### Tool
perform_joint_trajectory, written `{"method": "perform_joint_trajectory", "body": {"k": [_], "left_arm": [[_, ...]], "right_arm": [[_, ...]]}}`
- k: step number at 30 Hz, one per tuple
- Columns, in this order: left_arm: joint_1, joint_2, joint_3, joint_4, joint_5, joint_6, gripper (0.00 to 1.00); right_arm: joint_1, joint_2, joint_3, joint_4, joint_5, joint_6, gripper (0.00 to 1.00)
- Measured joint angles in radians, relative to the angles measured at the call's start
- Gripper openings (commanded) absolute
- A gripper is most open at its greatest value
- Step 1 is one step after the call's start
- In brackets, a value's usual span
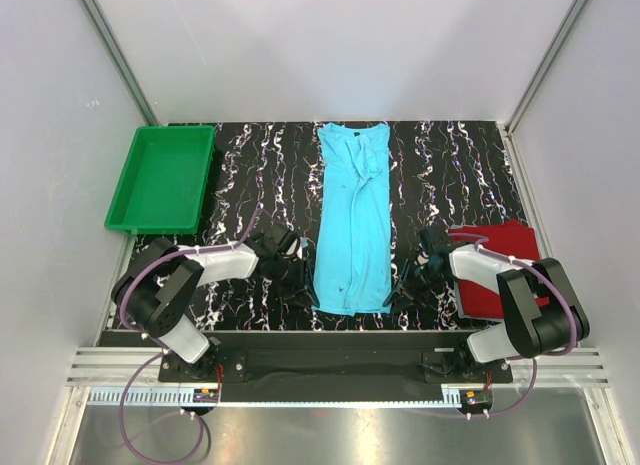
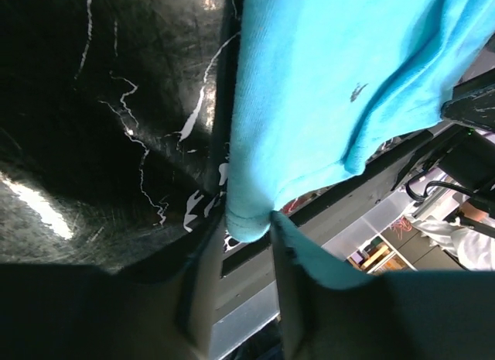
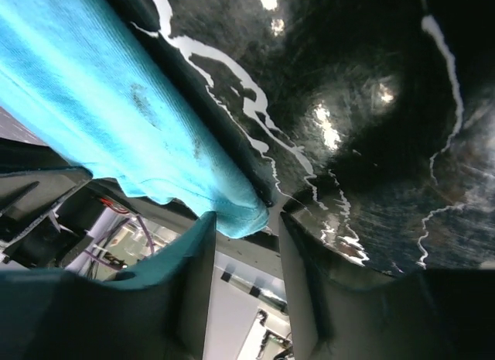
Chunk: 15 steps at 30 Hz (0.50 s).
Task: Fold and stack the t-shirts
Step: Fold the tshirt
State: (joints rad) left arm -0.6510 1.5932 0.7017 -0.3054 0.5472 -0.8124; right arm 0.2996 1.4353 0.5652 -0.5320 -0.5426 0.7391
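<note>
The turquoise t-shirt lies as a long narrow strip down the middle of the black marbled table, collar at the far end. My left gripper is low at its near left corner, my right gripper at its near right corner. In the left wrist view the hemmed corner of the turquoise t-shirt sits between the spread tips of my left gripper. In the right wrist view the corner of the t-shirt lies between the tips of my right gripper, with a gap beside it. The dark red t-shirt lies folded under my right arm.
A green plastic tray stands at the far left corner of the table. Grey walls close in the table on three sides. The table's near edge and the arms' mounting rail run just behind both grippers.
</note>
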Motion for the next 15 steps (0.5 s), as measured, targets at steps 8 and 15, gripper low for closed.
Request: {"method": "perform_joint_trajectory", "body": {"k": [8,15], "left_arm": [[-0.003,0.002,-0.028,0.033,0.008,-0.012,0.0],[-0.023,-0.028,-0.077,0.1,0.017,-0.054,0.0]], "right_arm": [[0.0,-0.001,-0.028,0.036,0.005,0.028,0.0],[0.0,-0.099,-0.059,0.023,0.029,0.036,0.0]]}}
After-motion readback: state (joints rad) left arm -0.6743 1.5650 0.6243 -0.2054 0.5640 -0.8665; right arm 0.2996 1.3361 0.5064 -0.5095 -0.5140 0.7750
